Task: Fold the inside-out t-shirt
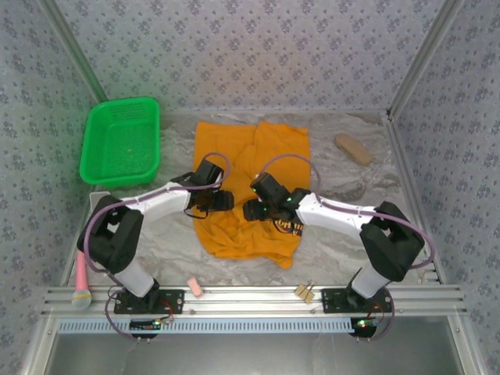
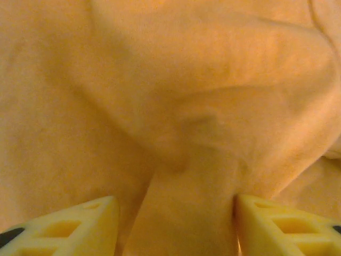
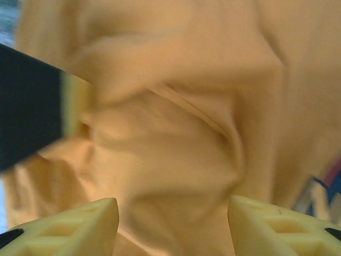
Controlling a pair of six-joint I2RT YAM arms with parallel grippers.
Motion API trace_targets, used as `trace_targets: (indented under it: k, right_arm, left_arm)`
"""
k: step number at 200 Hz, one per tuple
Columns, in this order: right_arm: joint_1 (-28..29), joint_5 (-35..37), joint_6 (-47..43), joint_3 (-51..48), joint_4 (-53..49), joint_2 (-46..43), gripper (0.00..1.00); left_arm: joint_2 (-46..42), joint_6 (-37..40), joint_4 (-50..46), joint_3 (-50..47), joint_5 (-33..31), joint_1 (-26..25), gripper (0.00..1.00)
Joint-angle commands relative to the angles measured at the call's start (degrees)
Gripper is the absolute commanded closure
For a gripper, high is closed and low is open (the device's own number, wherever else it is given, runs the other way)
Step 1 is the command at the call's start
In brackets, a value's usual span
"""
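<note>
Left fingers [image 2: 69, 226] straddle raised ridge of t-shirt [image 1: 234, 137], grip unclear; right fingers [image 3: 74, 226] spread just above it. Likely best: pinch one layer squarely.

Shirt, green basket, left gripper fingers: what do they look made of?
By the look: t-shirt, soft matte knit, probably cotton, since it bunches into rounded folds; green basket, moulded plastic, slight sheen, perforated lattice walls; left gripper fingers, rigid pale-yellow plastic with cut-out ribs, maybe printed.
</note>
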Motion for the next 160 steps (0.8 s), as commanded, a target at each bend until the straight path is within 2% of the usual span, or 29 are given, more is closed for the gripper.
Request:
trace_targets:
  k: [1, 8, 16, 21, 27, 33, 44, 53, 59, 66, 71, 83, 89, 101, 109, 119, 138, 149, 160]
  right_arm:
    - [0.87, -3.38, -2.92, 3.09, 2.8, 6.35, 0.42]
    - [1.22, -3.08, -2.93, 3.88, 3.02, 9.13, 0.44]
    - [1.29, -3.57, -3.06, 4.29, 3.91, 11.48, 0.51]
    - [1.33, -2.79, -2.87, 4.32, 4.37, 12.46, 0.6]
    - [1.3, -1.6, -2.71, 4.1, 4.76, 13.32, 0.75]
    - [1.11, -0.09, -2.55, 3.74, 4.83, 13.48, 0.88]
    - [0.34, 2.81, -2.05, 2.2, 5.09, 11.7, 1.0]
    - [-0.71, 3.82, -2.35, 0.07, 6.2, 8.73, 1.0]
    - [-1.93, 1.82, -2.99, -1.04, 6.96, 6.65, 1.0]
    - [-4.59, -3.4, -3.52, -2.21, 7.78, 4.42, 1.0]
    - [-7.01, -9.28, -3.21, -2.71, 8.22, 3.47, 1.0]
    - [-13.2, -20.63, -1.93, -3.41, 8.43, 3.53, 1.0]
    - [-15.25, -23.18, -2.44, -3.42, 7.56, 4.24, 1.0]
    - [-16.67, -19.83, -4.67, -4.15, 5.06, 6.22, 0.97]
    - [-16.9, -17.7, -4.84, -5.2, 5.02, 7.26, 0.9]
    - [-17.66, -18.38, -3.09, -6.4, 6.46, 8.09, 0.81]
    - [-17.97, -17.41, -0.38, -7.54, 8.58, 5.36, 0.67]
    - [-15.94, -12.95, -3.52, -7.0, 7.88, 2.05, 0.59]
    - [-13.32, -9.26, -9.74, -6.14, 7.19, -1.04, 0.56]
  left_arm:
    - [1.43, 2.38, 2.63, -0.82, 0.45, 0.15, 0.47]
    - [1.73, 2.3, 3.43, -1.06, 0.54, 0.2, 0.53]
    - [2.01, 2.05, 3.78, -1.03, 0.72, 0.47, 0.62]
    - [2.07, 1.94, 3.93, -0.94, 1.43, 0.76, 0.71]
    - [1.98, 1.77, 4.03, -0.74, 2.85, 1.28, 0.81]
    - [1.74, 1.13, 4.21, -0.71, 4.84, 2.05, 0.86]
    - [0.56, -0.75, 5.62, -1.34, 9.07, 3.75, 0.92]
    - [-0.8, -4.3, 8.33, -3.04, 12.91, 5.33, 0.94]
    - [-1.74, -7.43, 11.91, -4.94, 18.32, 6.73, 0.96]
    - [-2.3, -11.23, 16.48, -6.64, 24.72, 8.31, 0.98]
    - [-2.58, -13.09, 18.49, -7.92, 26.63, 9.22, 1.0]
    - [-2.9, -13.85, 18.1, -9.36, 27.73, 10.7, 1.0]
    - [-2.91, -13.24, 18.05, -10.06, 27.96, 11.37, 1.0]
    - [-2.53, -13.89, 20.46, -12.01, 30.07, 12.79, 1.0]
    - [-1.69, -16.07, 25.24, -13.99, 33.35, 13.7, 1.0]
    - [-0.47, -19.4, 31.01, -15.98, 36.84, 14.3, 1.0]
    - [0.1, -22.94, 37.19, -17.91, 38.95, 14.06, 1.0]
    - [-0.38, -24.51, 39.89, -19.02, 39.15, 14.05, 1.0]
    - [-1.26, -24.63, 40.36, -19.43, 39.37, 13.97, 1.0]
